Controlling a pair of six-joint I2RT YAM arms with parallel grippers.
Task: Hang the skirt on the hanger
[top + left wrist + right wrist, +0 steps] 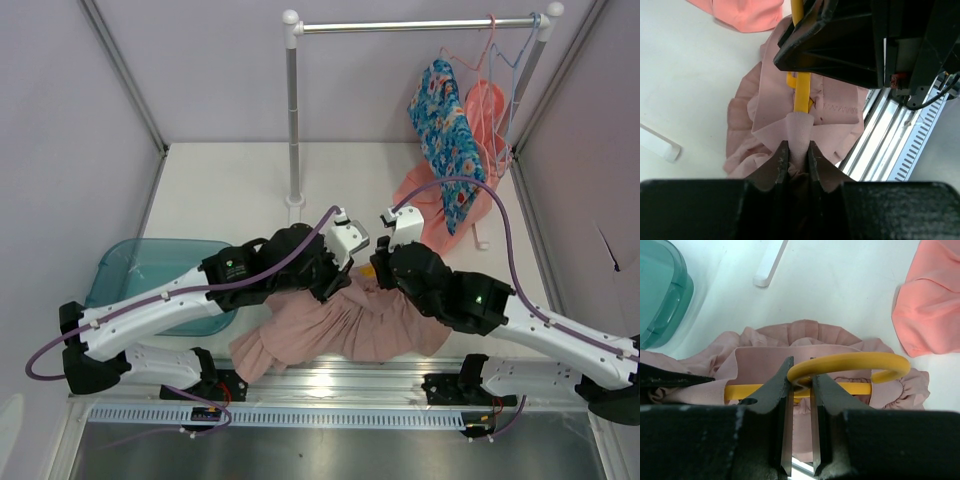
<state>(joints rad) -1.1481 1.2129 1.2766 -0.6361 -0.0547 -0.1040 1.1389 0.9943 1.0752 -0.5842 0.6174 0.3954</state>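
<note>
1. Skirt [340, 325], dusty pink, hangs crumpled above the table [220, 190] at the near edge. It hangs between the two arms and partly under both wrists.
2. Hanger [855, 362], yellow, is held up together with the skirt. In the left wrist view I see its bar running away from the fingers, with the near end tucked under a fold of the cloth.
3. Left gripper [796, 150]: jaws drawn nearly together, pinching a fold of skirt cloth just where it covers the bar's end.
4. Right gripper [801, 375]: jaws pressed onto the hanger at the base of its hook. From that wrist camera the hook curves out to the right of the fingers, above the skirt's ruffled edge.
5. The two grippers sit close together over the skirt, facing each other.
6. Surroundings I can see: a teal bin [150, 265] on the table beside the left arm; a coral garment [430, 190] hanging at the far right from the clothes rack [293, 110]; a floral garment [445, 120] hanging from the rack's rail.
</note>
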